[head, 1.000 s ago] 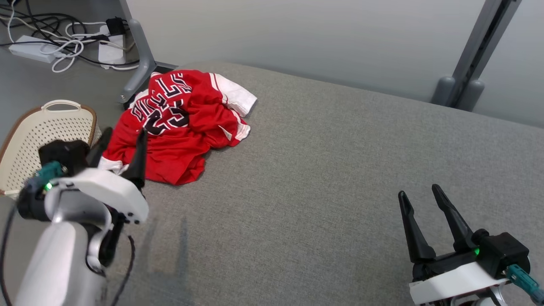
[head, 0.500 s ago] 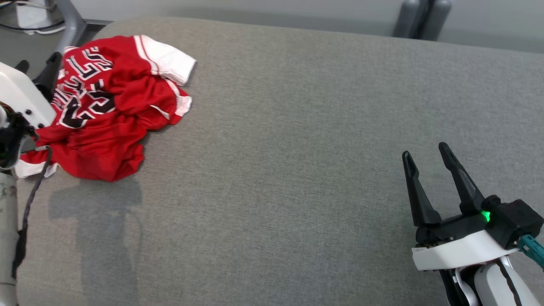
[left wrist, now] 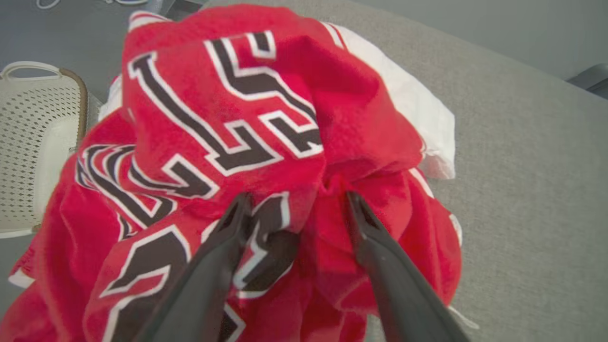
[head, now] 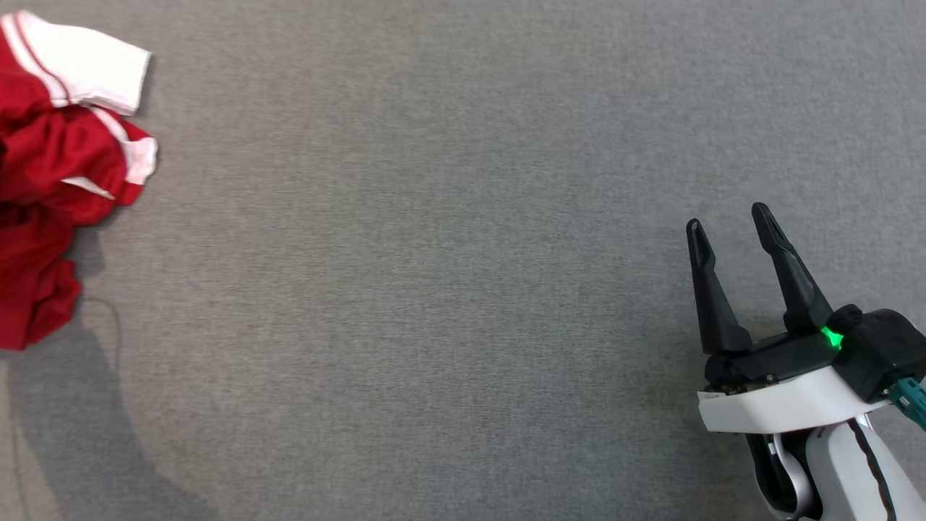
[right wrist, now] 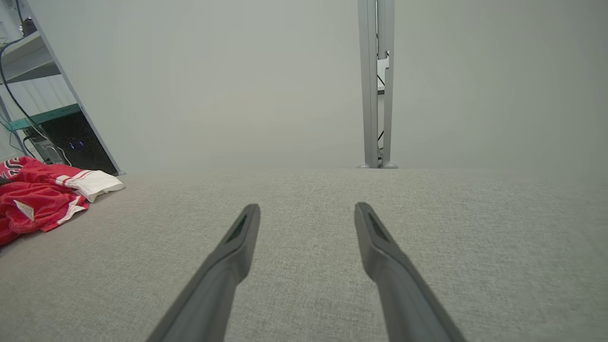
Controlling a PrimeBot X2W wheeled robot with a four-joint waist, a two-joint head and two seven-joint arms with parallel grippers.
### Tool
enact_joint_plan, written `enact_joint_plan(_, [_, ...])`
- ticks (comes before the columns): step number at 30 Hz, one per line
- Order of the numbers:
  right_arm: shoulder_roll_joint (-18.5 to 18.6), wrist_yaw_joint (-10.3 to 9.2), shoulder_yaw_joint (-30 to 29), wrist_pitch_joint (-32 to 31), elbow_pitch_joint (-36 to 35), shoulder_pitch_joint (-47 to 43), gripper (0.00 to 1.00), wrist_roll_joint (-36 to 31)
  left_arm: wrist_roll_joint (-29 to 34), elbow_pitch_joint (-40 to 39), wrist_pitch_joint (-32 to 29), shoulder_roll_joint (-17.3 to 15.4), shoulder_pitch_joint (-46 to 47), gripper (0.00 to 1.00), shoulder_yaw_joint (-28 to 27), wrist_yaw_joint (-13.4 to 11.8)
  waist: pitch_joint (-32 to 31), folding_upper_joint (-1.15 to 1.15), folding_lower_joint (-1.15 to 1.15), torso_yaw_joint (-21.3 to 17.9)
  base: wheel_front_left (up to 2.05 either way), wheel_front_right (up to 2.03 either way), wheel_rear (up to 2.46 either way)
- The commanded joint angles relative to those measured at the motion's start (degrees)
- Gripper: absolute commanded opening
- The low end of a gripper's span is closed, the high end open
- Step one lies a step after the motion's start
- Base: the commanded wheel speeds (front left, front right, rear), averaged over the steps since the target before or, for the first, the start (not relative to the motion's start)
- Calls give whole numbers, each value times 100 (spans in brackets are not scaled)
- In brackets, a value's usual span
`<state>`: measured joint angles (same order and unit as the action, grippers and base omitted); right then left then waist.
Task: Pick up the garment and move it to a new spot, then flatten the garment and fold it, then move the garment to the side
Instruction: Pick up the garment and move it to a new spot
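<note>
— Starting at the left gripper (left wrist: 297, 204): how do its fingers stand?
— Spread wide, nothing clamped. Both tips press into the crumpled garment (left wrist: 228, 118), with a bunch of red cloth between them.
— And the right gripper (head: 727, 218)?
— Fingers just as far apart, empty, hovering low over the bare surface, well apart from the garment.
— Where does the garment lie?
— Heaped at the left edge of the grey surface (head: 463, 289) in the head view, a white sleeve sticking out at the top.
— What is the surface like?
— Flat and grey, a fine woven cloth with a slightly flecked grain.
— The room around it?
— A plain pale wall (right wrist: 237, 71) behind, an upright grey metal post (right wrist: 375, 95) against it, and a dark box (right wrist: 71, 137) under shelving at the left. Beyond the surface's edge sits a cream basket (left wrist: 33, 142): perforated, brown-rimmed, with a loop handle.
— The garment's cloth?
— Red knit, soft and creased, with blocky black characters edged in white and white trim with thin red stripes.
</note>
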<state>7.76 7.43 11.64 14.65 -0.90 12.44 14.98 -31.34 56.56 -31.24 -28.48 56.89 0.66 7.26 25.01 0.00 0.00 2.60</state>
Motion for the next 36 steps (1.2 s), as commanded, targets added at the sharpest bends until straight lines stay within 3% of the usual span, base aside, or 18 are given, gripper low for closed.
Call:
enact_joint_plan(1, [15, 11, -17, 33, -12, 84, 100, -33, -13, 113, 3, -101, 119, 100, 51, 20, 123, 0, 0, -115, 0, 0, 0])
enact_joint_plan(2, [13, 11, -21, 39, -13, 96, 100, -37, -22, 187, 45, -131, 160, 100, 74, 23, 135, 0, 0, -122, 0, 0, 0])
enact_joint_plan(3, [9, 11, -25, 44, -13, 105, 100, -42, -26, 254, 90, -144, 185, 89, 100, 21, 141, 0, 0, -126, 0, 0, 0])
enact_joint_plan(4, [5, 11, -30, 48, -13, 111, 100, -43, -21, 315, 135, -143, 186, 52, 130, 21, 144, 0, 0, -127, 0, 0, 0])
enact_joint_plan(5, [2, 11, -35, 52, -13, 114, 100, -46, -17, 377, 168, -135, 195, 37, 165, 23, 145, 0, 0, -126, 0, 0, 0])
enact_joint_plan(6, [1, 11, -37, 54, -13, 115, 100, -42, -5, 429, 212, -138, 223, 0, 199, 23, 148, 0, 0, -125, 0, 0, 0])
enact_joint_plan(13, [-25, 11, -10, 67, 67, 95, 100, -62, -91, 465, 434, -142, 319, 0, 452, 22, 38, 0, 0, -87, 0, 0, 0])
enact_joint_plan(21, [-50, 12, 22, 66, 222, -65, 100, 69, -231, -65, 796, -256, 231, 0, 1237, 23, -664, 0, 0, -37, 0, 0, 0])
enact_joint_plan(29, [-125, 11, 30, 63, 303, -400, 100, 151, -467, -1208, 914, -453, 361, 0, 2268, 23, -1441, 0, 0, -84, 0, 0, 0])
enact_joint_plan(36, [-166, 11, 6, 62, 284, -660, 100, 200, -770, -2511, 790, -375, 410, 0, 2915, 23, -1983, 0, 0, -382, 0, 0, 0])
